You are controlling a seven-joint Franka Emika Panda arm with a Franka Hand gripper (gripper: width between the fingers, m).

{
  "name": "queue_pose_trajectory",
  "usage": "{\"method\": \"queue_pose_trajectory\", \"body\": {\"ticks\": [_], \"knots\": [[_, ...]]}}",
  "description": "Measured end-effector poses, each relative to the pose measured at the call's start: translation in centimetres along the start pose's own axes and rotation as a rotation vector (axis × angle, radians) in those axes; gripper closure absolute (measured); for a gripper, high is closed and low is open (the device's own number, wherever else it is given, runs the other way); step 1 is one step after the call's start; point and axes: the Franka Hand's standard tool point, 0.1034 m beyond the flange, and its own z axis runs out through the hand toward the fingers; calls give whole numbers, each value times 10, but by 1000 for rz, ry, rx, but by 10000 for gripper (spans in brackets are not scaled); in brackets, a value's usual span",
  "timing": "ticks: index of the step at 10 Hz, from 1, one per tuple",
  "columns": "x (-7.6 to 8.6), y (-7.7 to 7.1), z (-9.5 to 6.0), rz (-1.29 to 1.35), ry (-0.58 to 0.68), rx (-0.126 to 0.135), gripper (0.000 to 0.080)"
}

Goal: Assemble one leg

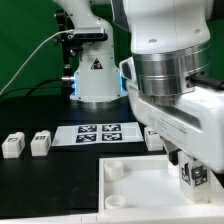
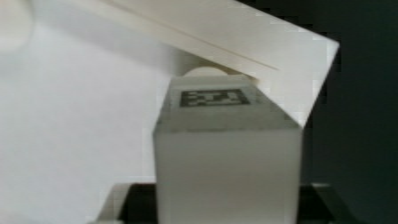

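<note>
The gripper (image 1: 189,168) pinches a small white plastic block-like leg (image 2: 222,150). Its dark fingers (image 2: 132,204) press on two opposite flat sides of the body, and the square black-and-white marker faces the wrist camera. The leg stands upright on the large white square panel (image 1: 130,192), towards the exterior view's right, with its rounded tip close to a panel edge. It looks light, rigid and smooth, so a firm hold on the flat faces seems best. A spare leg (image 1: 40,143) and another (image 1: 13,145) lie well apart on the black table (image 1: 40,190), beside the marker board (image 1: 105,133).
</note>
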Motion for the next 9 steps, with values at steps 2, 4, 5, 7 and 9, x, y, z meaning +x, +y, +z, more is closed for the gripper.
{"method": "queue_pose_trajectory", "body": {"ticks": [2,4,5,7,9], "knots": [[-2,1,0,111,-4,-5,506],[-3,1,1,84,-5,-6,354],[-4,1,1,25,-4,-6,228],[-19,2,6,-215,16,-11,166],[-27,1,6,-597,43,-28,155]]}}
